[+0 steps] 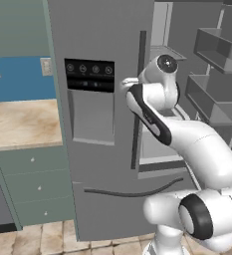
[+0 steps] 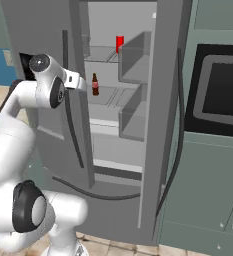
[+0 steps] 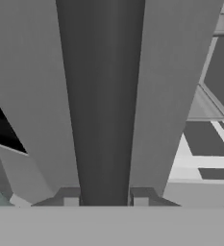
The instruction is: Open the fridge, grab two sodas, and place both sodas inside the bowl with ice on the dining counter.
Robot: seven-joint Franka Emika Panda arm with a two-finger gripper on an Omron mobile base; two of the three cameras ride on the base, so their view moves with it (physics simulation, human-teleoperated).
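The grey fridge (image 1: 102, 164) has its right door swung open, showing pale shelves. A bright red soda can (image 2: 119, 43) stands on an upper shelf, and a darker brown-red soda (image 2: 95, 84) stands on the shelf below. My gripper (image 3: 106, 194) is shut on the dark vertical bar handle (image 3: 104, 96) of the left door, the one with the black dispenser panel (image 1: 89, 74). In the base views the hand (image 1: 132, 83) (image 2: 74, 80) sits against that handle (image 1: 141, 60) at dispenser height. The bowl with ice and the dining counter are out of view.
The open right door (image 2: 163, 125) with its bins (image 2: 133, 55) stands out toward me. A narrow beige wall countertop (image 1: 18, 122) over grey-green drawers lies left of the fridge. A black oven front (image 2: 223, 90) sits in cabinets to the right.
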